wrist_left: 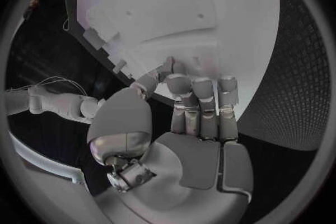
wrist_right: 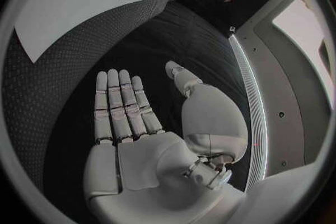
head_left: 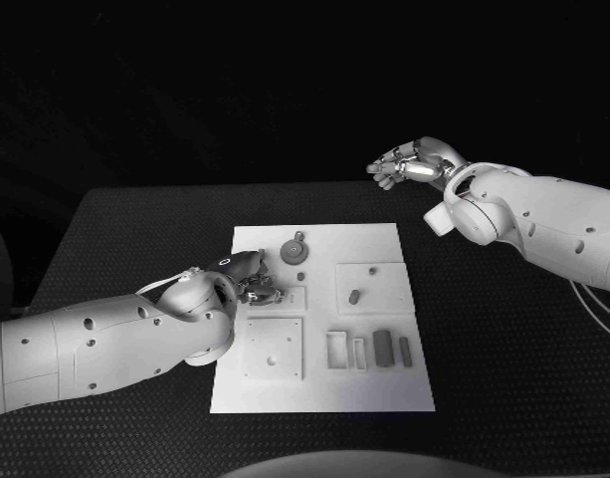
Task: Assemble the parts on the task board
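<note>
1. the task board (head_left: pixel 319 398), a white plate, is being seen in the middle of the black table (head_left: pixel 506 398).
2. a round grey part with a small tab (head_left: pixel 295 249) is lying near the far end of the board.
3. a small dark part (head_left: pixel 355 295) is sitting on a raised white square on the right side of the board.
4. two long grey parts (head_left: pixel 384 347) are lying side by side near the right edge of the board, next to two thin white frames (head_left: pixel 343 350).
5. a flat white square (head_left: pixel 274 348) is lying on the near left part of the board.
6. the left hand (head_left: pixel 248 276) is being held over the left side of the board, near the round part and just behind the flat white square.
7. in the left wrist view the fingers (wrist_left: pixel 203 103) of the left hand (wrist_left: pixel 185 140) are being held bent, side by side, with the tips above the board (wrist_left: pixel 175 5), and a part is being gripped.
8. whether the fingertips are touching the board cannot be told.
9. the right hand (head_left: pixel 409 163) is being held up past the far right corner of the board, well apart from it and from the parts.
10. in the right wrist view the fingers (wrist_right: pixel 119 103) of the right hand (wrist_right: pixel 150 140) are being held flat and wide, with the thumb out to the side, and nothing is being held.
</note>
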Tool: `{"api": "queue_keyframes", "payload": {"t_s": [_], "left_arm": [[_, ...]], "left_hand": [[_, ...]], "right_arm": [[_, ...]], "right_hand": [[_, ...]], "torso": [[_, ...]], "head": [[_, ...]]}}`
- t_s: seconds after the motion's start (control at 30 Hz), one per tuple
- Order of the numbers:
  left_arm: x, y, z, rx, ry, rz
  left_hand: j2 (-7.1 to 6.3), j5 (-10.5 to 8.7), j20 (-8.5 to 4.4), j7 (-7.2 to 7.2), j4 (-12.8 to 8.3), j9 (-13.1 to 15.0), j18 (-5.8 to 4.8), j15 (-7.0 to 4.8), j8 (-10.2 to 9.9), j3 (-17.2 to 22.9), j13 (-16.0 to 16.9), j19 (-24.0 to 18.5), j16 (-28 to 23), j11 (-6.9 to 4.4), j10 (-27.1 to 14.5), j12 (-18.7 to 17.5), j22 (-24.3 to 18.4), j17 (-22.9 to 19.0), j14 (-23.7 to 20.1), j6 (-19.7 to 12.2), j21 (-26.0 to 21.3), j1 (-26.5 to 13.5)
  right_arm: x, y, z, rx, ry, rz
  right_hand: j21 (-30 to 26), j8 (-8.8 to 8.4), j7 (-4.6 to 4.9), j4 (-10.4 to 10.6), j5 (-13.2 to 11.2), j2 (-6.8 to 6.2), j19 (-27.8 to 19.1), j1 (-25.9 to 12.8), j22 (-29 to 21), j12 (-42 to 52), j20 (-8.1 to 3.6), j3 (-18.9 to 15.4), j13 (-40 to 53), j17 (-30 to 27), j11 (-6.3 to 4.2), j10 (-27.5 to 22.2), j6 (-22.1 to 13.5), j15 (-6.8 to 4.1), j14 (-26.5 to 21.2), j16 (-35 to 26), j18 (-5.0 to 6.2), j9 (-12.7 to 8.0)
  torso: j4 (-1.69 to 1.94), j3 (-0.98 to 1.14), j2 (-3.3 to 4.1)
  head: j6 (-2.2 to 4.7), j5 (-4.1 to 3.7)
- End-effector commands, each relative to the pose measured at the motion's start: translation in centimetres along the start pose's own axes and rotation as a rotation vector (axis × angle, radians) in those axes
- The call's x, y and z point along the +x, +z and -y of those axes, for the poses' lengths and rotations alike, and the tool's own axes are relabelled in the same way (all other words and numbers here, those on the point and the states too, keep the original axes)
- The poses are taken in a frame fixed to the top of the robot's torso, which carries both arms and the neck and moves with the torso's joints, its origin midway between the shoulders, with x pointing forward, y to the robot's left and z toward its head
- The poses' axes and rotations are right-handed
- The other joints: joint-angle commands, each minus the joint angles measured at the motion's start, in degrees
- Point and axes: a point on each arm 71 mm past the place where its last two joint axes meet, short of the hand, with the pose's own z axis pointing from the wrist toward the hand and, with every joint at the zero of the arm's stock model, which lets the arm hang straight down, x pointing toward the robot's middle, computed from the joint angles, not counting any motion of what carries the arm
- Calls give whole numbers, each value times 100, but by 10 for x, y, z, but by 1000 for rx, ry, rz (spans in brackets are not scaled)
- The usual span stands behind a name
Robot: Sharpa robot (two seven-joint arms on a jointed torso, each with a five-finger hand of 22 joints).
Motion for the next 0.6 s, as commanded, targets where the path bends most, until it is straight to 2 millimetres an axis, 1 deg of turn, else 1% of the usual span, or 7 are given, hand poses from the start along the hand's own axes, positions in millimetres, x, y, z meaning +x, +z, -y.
{"api": "queue_keyframes", "payload": {"t_s": [0.03,0.23,0.33,0.5,0.6], "left_arm": [[1,0,-1,-2,8,5],[1,0,0,2,7,8],[1,0,0,6,7,6],[2,0,2,12,8,4],[2,0,2,14,9,4]], "left_hand": [[286,28,-848,-68,-101,10,-81,-96,27,71,9,32,27,-57,-25,23,113,4,65,152,22,283],[285,22,-848,-68,-103,11,-80,-96,28,71,9,31,28,-57,-28,25,113,3,63,149,24,284],[285,19,-848,-67,-102,11,-80,-97,29,71,8,31,28,-57,-29,26,113,3,63,148,25,283],[284,14,-848,-67,-100,11,-81,-97,29,70,8,31,29,-56,-31,27,113,2,61,146,26,282],[284,10,-848,-67,-100,11,-80,-98,29,70,8,31,29,-56,-32,28,113,2,61,144,26,283]], "right_arm": [[1,0,0,-6,5,-12],[1,0,0,-6,5,-12],[1,0,0,-5,6,-13],[1,0,0,-5,6,-12],[1,0,-1,-6,6,-13]], "right_hand": [[-41,20,14,34,23,17,-43,-53,8,-35,1,9,4,8,-2,48,-58,13,-40,-37,26,-8],[-43,21,14,36,26,18,-43,-55,9,-37,1,7,4,10,-2,49,-58,14,-41,-39,26,-9],[-45,21,14,38,34,21,-42,-56,11,-39,1,6,4,11,-2,49,-58,14,-41,-40,25,-10],[-51,23,14,42,61,26,-42,-58,15,-44,0,3,5,17,-2,53,-59,13,-41,-44,26,-13],[-53,24,14,43,69,26,-42,-59,16,-46,0,2,5,19,-2,53,-59,14,-40,-45,25,-13]], "torso": [[6,-2,1],[-2,1,-3],[1,0,-1],[3,2,-2],[5,1,0]], "head": [[-4,2],[-3,10],[-3,4],[-27,11],[-22,14]]}}
